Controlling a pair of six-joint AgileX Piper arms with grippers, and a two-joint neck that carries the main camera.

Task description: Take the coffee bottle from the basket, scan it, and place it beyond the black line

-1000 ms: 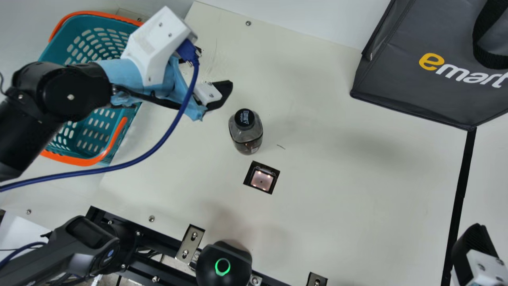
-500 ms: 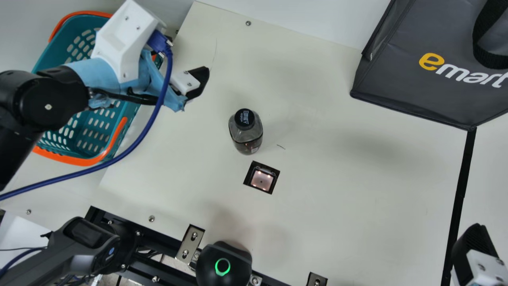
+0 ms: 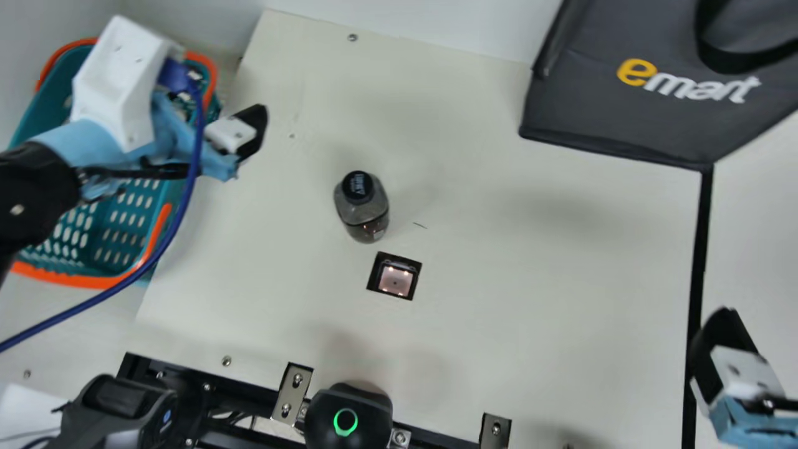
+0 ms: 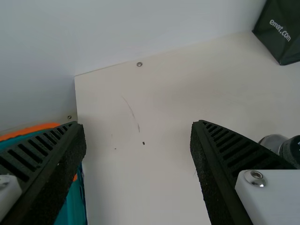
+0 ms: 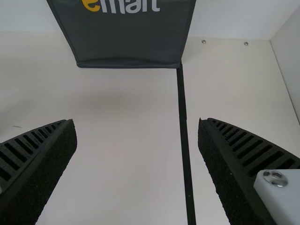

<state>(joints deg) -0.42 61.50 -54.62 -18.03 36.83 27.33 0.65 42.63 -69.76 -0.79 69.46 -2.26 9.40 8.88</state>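
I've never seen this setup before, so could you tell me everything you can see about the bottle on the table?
The coffee bottle has clear-looking, rounded shoulders and a flat black cap with pale print. A dark band circles its lower part, above a small pale patch. It looks like plastic or glass; I can't tell which. It stands upright and capped on the cream table, between the basket and the black line, near the lit scanner window. Neither gripper touches it.
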